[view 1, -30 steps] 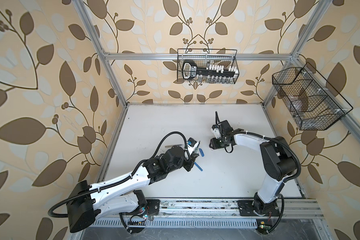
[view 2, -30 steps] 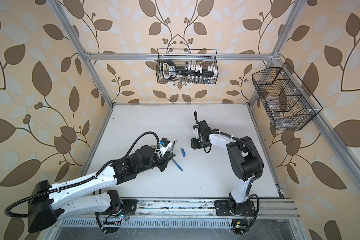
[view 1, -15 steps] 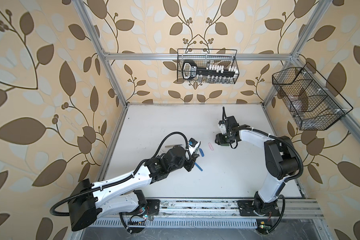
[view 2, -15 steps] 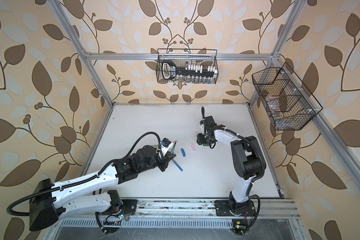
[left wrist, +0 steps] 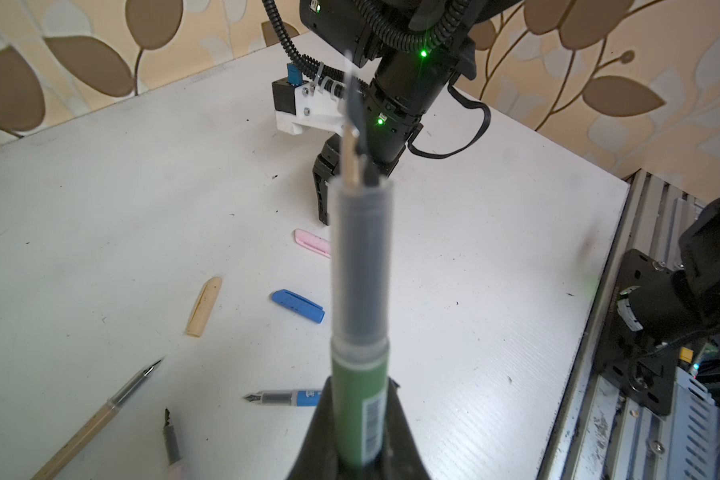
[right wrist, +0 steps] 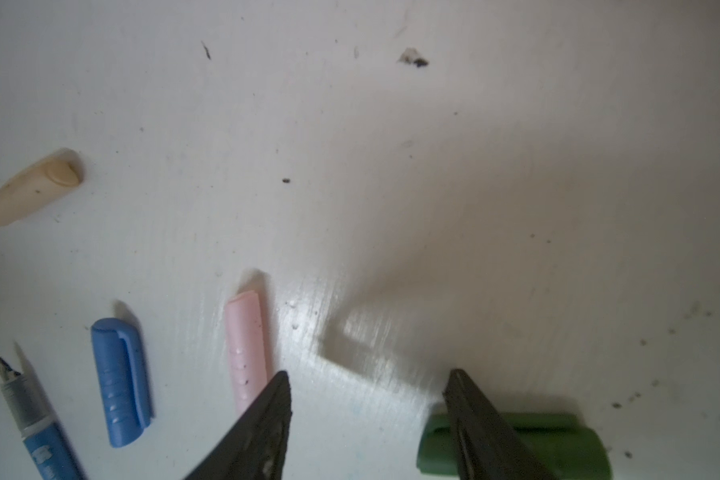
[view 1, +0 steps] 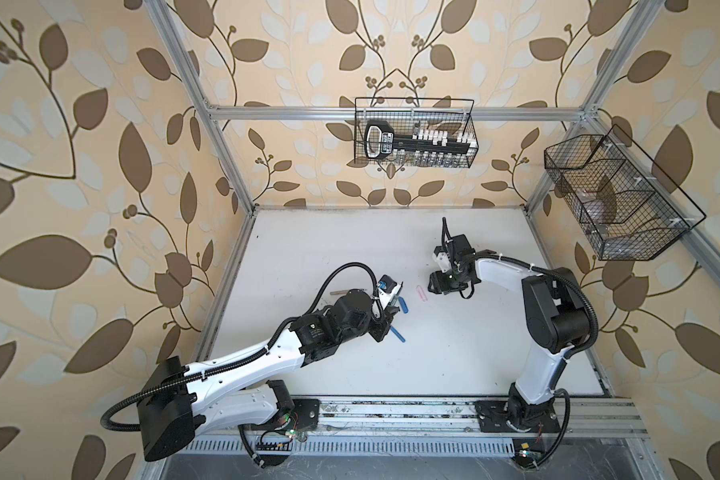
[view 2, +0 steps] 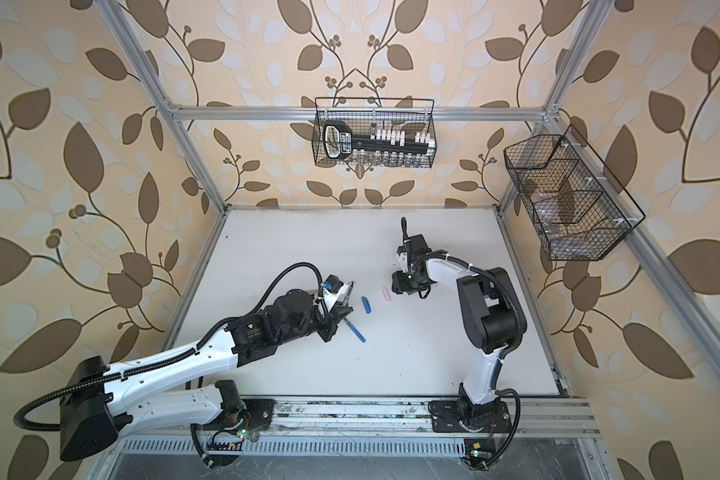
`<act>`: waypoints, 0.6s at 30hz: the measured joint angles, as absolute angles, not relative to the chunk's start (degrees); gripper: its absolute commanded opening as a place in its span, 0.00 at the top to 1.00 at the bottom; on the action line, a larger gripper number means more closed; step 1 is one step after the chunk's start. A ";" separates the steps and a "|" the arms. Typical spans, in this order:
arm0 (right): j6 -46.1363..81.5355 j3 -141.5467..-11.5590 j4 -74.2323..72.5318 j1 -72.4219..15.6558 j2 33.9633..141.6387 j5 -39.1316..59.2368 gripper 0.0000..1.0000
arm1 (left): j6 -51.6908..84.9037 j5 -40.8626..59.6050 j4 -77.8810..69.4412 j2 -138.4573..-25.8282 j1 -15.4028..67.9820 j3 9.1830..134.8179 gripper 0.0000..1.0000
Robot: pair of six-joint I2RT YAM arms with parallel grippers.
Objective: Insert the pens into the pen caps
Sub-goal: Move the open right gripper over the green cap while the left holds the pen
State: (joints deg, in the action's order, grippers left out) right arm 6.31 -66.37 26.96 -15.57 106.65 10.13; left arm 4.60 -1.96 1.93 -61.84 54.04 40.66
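Note:
My left gripper (left wrist: 360, 388) is shut on the dark green pen (left wrist: 360, 291), which sticks out of the jaws with its nib pointing toward the right arm. In both top views that gripper (view 1: 381, 328) (view 2: 333, 328) hangs just left of the blue pen (view 1: 396, 334) (view 2: 355, 330). My right gripper (right wrist: 368, 374) (view 1: 437, 286) is open just above the table. The pink cap (right wrist: 246, 345) (view 1: 422, 293) lies beside one finger. The green cap (right wrist: 558, 444) lies partly under the other finger. The blue cap (right wrist: 119, 378) (view 2: 366, 304) and tan cap (right wrist: 30, 193) (left wrist: 204, 305) lie loose.
A tan pen (left wrist: 100, 419) and a pinkish pen (left wrist: 171, 436) lie on the white table (view 1: 350, 241) near the left arm. Two wire baskets (view 1: 414, 133) (view 1: 612, 199) hang on the back and right walls. The metal rail (view 1: 391, 409) runs along the front edge.
My right gripper has shifted slightly right, uncovering the pink cap, and its jaws have spread wider. The left arm and green pen have stayed put.

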 measured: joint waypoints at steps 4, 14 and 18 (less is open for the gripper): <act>6.33 -64.16 26.96 -15.38 104.90 10.37 0.39 | 4.60 -1.96 1.93 -61.95 54.04 40.69 1.00; 7.73 -55.75 27.59 -12.80 96.25 10.33 0.38 | 4.29 -1.87 1.91 -62.70 54.04 41.36 1.00; 8.82 -53.34 26.48 -11.25 93.65 10.13 0.37 | 3.79 -1.52 1.96 -63.09 54.04 42.13 1.00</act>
